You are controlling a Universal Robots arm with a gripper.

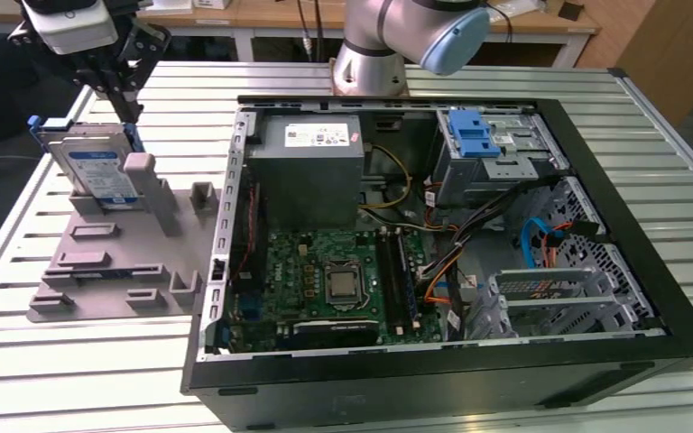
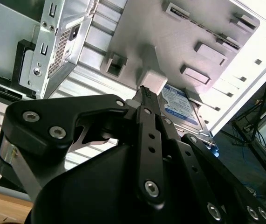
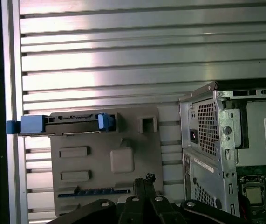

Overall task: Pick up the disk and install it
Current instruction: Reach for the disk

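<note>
The grey disk (image 1: 91, 167) with its blue frame stands just below the pincer (image 1: 126, 106), which is pressed together.

The disk (image 1: 94, 171) stands on its edge in the holder (image 1: 118, 289) on the table (image 1: 82, 379), at the exterior view's left of the computer case (image 1: 443, 383). The gripper (image 1: 127, 108) hangs just above the disk, maybe touching it.

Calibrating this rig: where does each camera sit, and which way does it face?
Exterior view: off the arm, high, looking down on the open computer case; arm shows, end effector above the disk.
First wrist view: at the wrist, facing down onto the grey holder; end effector shows.
Second wrist view: at the wrist, looking along the end effector toward the disk.
All share disk and grey holder.
</note>
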